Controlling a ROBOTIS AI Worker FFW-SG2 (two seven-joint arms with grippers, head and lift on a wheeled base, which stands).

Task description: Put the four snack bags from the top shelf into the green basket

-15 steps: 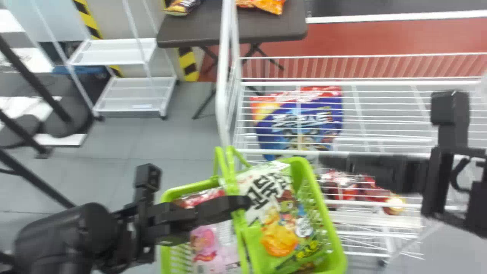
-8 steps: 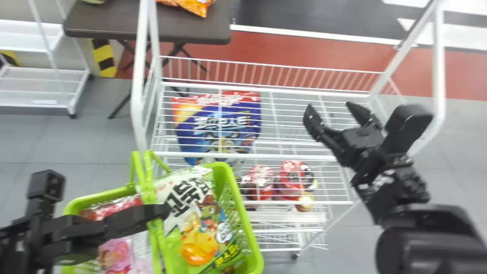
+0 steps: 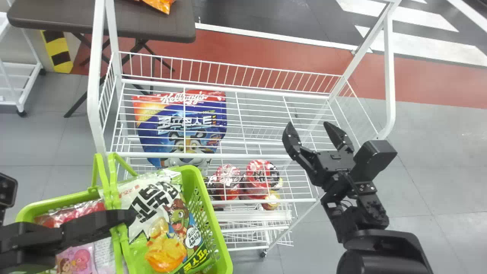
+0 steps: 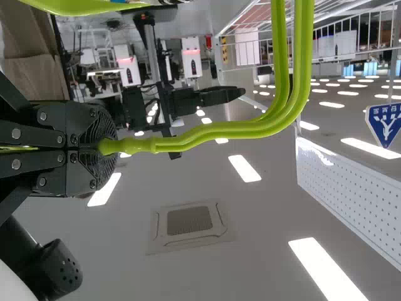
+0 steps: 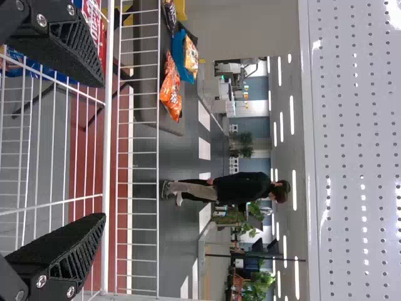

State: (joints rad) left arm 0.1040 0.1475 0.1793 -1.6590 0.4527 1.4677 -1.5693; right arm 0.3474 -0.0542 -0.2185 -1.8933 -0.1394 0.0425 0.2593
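Snack bags [image 3: 177, 222] occupy the head view's green basket [image 3: 220, 236].

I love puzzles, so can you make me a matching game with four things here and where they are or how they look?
Things:
1. Basket handle
2. Blue and red bag
3. Right tool
4. Green and white snack bag

Places and looks:
A. Wide open
B. Inside the green basket
C. Pinched in the left tool
D. Seen through white wires

Right pairs: 1-C, 2-D, 3-A, 4-B
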